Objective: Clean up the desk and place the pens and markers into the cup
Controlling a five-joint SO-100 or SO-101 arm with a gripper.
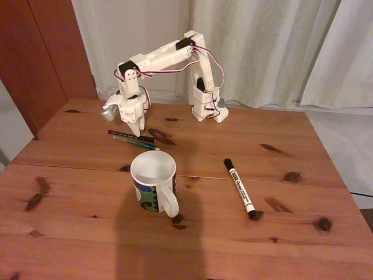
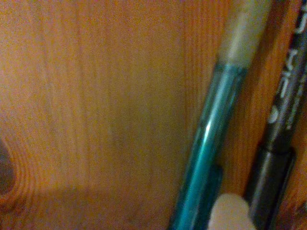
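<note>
1. Jaws (image 1: 135,129) point down over the two pens at far left of the bench (image 1: 245,245); can't tell if open or closed.
2. Wrist view: teal pen (image 2: 204,158) and black pen (image 2: 273,163) side by side, one pale fingertip (image 2: 230,213) between them.
3. Mug (image 1: 153,182) centre, just nearer than the pens.
4. White marker (image 1: 240,188) lies right of the mug, apart.

Pens (image 1: 133,139): black and teal, flat side by side behind cup.
Marker (image 1: 239,188): white, black-capped, flat, right of cup.
Cup (image 1: 153,181): upright, mid-table (image 1: 233,245).
</note>
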